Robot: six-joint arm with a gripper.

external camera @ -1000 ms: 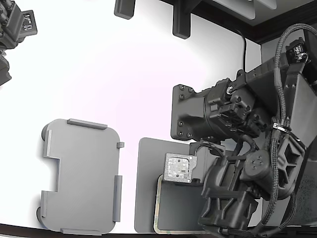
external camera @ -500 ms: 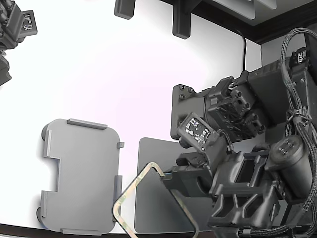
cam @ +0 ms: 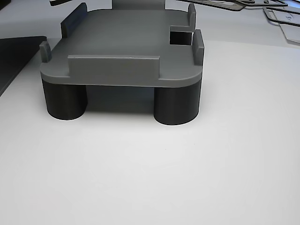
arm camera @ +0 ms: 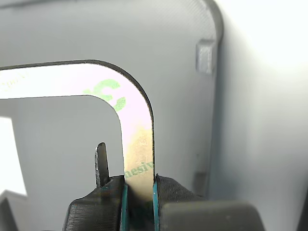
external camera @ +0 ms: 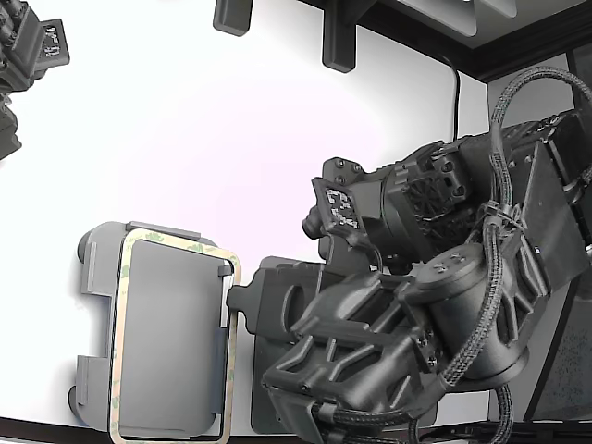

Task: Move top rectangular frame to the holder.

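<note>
Most of the carrying is looking done. In the exterior view, the top rectangular frame (external camera: 175, 337) is hanging over the holder (external camera: 100, 268), its outline nearly matching the tray but shifted toward the exterior view's right, so its long edge is overlapping the tray's side tabs. The darker mat (external camera: 268, 277) is sitting just beside the holder, mostly hidden under the arm.

In the wrist view, the gripper (arm camera: 139, 195) is pinching 1 side of the frame (arm camera: 137, 125) between its 2 pads, with the holder's grey floor (arm camera: 159, 53) lying beneath.

In the other view, the holder (cam: 126, 44) is standing on its round feet; whether the frame is seated inside the tabs is unclear from here.

Aligning, lowering and releasing are probably what is remaining.
</note>
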